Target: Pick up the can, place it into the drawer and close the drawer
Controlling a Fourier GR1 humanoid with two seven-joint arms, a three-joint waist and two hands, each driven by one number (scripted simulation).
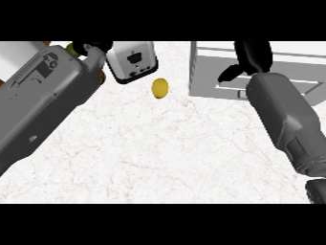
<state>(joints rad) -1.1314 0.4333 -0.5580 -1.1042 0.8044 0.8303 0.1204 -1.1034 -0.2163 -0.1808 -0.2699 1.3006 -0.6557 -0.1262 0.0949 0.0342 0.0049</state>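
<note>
Head view: a pale marbled tabletop point(158, 153) carries a grey drawer unit point(215, 72) at the far right, and this unit serves as the landmark for the rest. The right hand point(250, 60) — black, at the end of a grey forearm rising from the lower right — is over the unit's front, its fingers bent downward with the thumb reaching toward the drawer face point(292, 88); whether they clasp anything there cannot be told. Just left of the drawer unit, apart from it on bare tabletop, lies a small yellow oval object point(160, 88). Further left of the unit stands a white appliance with a black base point(132, 61), tilted in the view. The left hand point(94, 49) shows at the appliance's left edge, well away from the drawer unit; only a bit of black shows past the broad grey forearm, so its fingers cannot be read. Something yellow-green point(71, 47) peeks out beside that hand. The can itself cannot be made out with certainty — perhaps hidden behind the left forearm.
</note>
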